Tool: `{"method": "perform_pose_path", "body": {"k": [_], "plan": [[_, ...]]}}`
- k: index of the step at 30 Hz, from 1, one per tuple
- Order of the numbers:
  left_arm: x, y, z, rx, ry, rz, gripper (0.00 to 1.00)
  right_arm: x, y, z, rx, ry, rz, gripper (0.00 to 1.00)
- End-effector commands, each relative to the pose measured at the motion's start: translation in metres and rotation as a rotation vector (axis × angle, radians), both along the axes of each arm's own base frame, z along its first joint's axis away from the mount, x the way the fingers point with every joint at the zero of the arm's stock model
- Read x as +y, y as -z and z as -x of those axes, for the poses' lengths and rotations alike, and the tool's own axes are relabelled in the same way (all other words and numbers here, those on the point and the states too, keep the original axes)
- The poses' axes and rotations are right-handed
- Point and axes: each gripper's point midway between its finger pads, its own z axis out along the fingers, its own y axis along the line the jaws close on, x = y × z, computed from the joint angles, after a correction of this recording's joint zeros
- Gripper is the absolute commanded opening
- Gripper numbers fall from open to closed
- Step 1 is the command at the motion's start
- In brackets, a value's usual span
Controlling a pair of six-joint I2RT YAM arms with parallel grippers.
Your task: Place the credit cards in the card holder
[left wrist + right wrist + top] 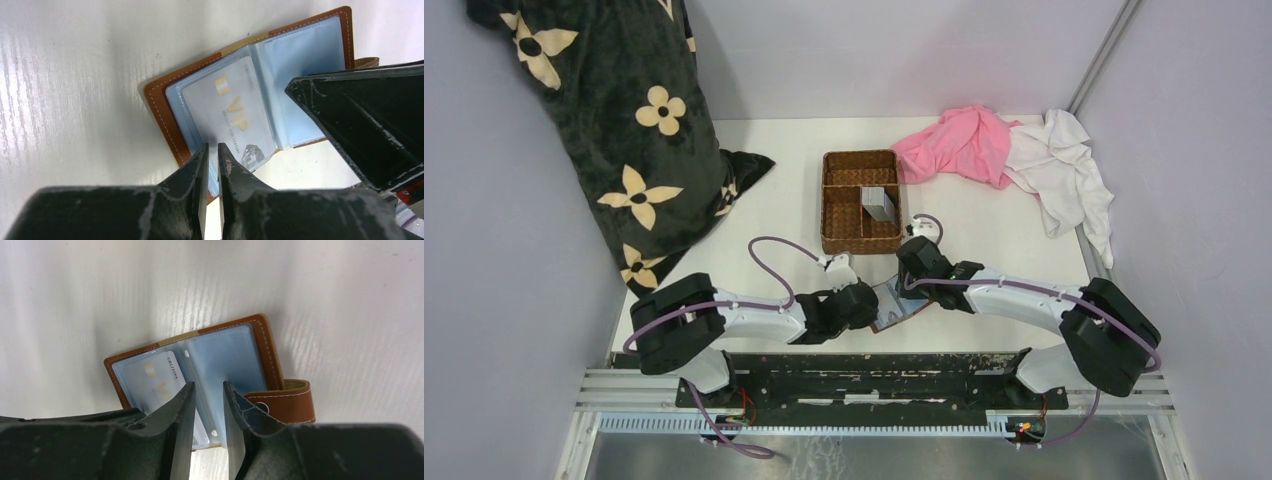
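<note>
here left pincer (213, 148) at the open card holder (161, 102), right pincer (209, 386) parted over it.

Holder (892, 312): from above you get much of its middle, at 6 o'clock of the basket (836, 160); the left gripper (213, 150) and right gripper (207, 386) cover the rest.
Holder's 6 o'clock edge: behind the fingers in both wrist views.
Left grip: you can't tell whether it pinches the holder.
Card (227, 107): fine print blurred.
Tab (292, 402): 9 o'clock end hidden behind the right gripper.
Basket cards (879, 205): too small to count.
</note>
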Motion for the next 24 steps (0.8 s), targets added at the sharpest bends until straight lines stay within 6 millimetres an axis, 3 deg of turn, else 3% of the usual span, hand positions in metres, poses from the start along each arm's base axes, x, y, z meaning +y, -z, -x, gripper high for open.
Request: {"method": "perform_pose_path", "body": {"k": [1, 15, 24], "plan": [[0.018, 0.016, -0.007, -0.009, 0.007, -0.130, 0.20, -0.007, -0.012, -0.008, -0.039, 0.017, -0.027, 0.32], [0.034, 0.019, -0.033, -0.015, -0.014, -0.173, 0.20, -0.035, 0.026, -0.008, 0.029, 0.077, 0.013, 0.28], [0.035, 0.031, -0.037, 0.015, 0.001, -0.190, 0.20, -0.038, 0.056, 0.001, 0.097, 0.086, 0.024, 0.28]]}}
